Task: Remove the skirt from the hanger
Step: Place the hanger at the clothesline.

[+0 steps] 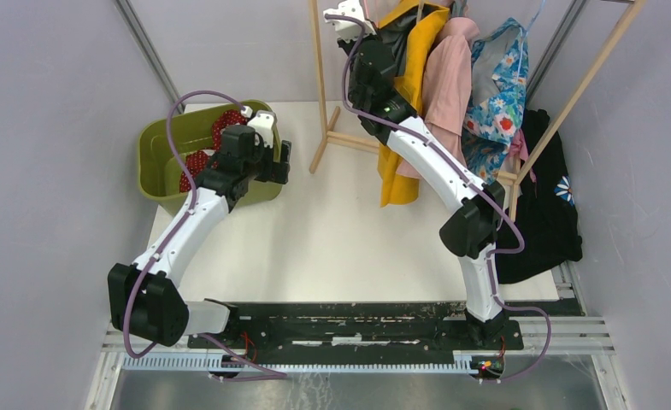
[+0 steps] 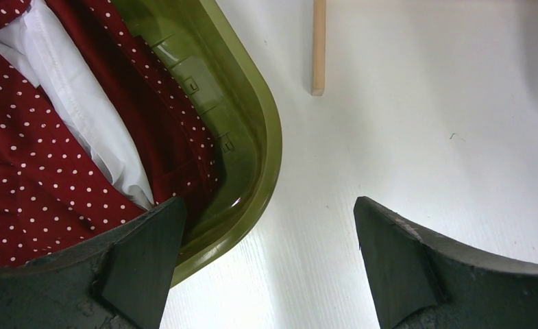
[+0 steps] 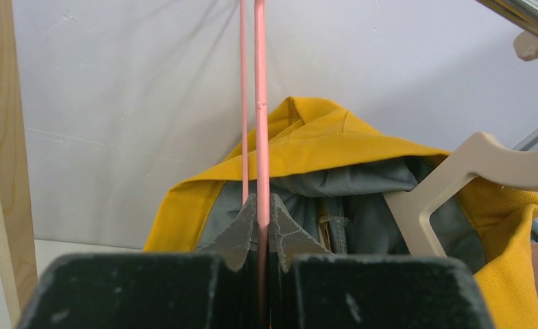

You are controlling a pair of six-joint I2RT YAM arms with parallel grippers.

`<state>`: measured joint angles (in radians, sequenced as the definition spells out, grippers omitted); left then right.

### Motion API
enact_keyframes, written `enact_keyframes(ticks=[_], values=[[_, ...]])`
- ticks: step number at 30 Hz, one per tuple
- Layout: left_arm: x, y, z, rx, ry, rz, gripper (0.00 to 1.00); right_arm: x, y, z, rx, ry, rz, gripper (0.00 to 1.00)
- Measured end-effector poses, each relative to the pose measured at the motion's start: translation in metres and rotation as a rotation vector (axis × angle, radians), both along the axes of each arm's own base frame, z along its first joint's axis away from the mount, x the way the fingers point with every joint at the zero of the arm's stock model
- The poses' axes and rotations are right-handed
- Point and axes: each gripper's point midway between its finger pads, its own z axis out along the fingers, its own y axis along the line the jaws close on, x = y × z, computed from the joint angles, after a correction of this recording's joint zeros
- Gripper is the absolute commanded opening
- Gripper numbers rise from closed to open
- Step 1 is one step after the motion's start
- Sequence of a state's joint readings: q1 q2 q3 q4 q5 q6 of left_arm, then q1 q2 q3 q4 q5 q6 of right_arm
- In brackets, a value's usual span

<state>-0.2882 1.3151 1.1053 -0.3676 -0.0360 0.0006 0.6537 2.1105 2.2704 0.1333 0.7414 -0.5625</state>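
Now skirt (image 2: pixel 33 171) in basket (image 2: pixel 255 123) beneath released left claw (image 2: pixel 269 223); right claw (image 3: pixel 261 209) grasps hanger (image 3: pixel 260 82).

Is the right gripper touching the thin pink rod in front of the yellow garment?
Touching. The right wrist view shows the right gripper shut on the thin pink rod, its fingers pressed against it with no gap on either side.
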Motion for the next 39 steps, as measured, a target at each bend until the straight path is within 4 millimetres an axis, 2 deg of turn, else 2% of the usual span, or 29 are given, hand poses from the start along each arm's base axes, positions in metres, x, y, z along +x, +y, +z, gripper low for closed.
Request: enact_keyframes(ticks=[11, 19, 27, 31, 39], values=[[-0.002, 0.002, -0.006, 0.009, 0.01, 0.008, 0.99, -0.009, 0.01, 0.013, -0.023, -0.022, 0.036, 0.01], [-0.006, 0.003, -0.013, 0.013, 0.024, 0.008, 0.99, -0.03, 0.029, 0.029, -0.014, -0.045, 0.091, 0.01], [-0.011, 0.004, -0.013, 0.014, 0.022, 0.007, 0.99, -0.037, 0.049, 0.01, -0.045, -0.009, 0.129, 0.01], [-0.013, 0.003, -0.017, 0.017, 0.029, 0.002, 0.99, -0.035, 0.047, 0.005, -0.058, 0.003, 0.118, 0.01], [-0.014, 0.002, -0.018, 0.018, 0.031, -0.001, 0.99, -0.025, 0.023, 0.013, -0.053, -0.019, 0.04, 0.01]])
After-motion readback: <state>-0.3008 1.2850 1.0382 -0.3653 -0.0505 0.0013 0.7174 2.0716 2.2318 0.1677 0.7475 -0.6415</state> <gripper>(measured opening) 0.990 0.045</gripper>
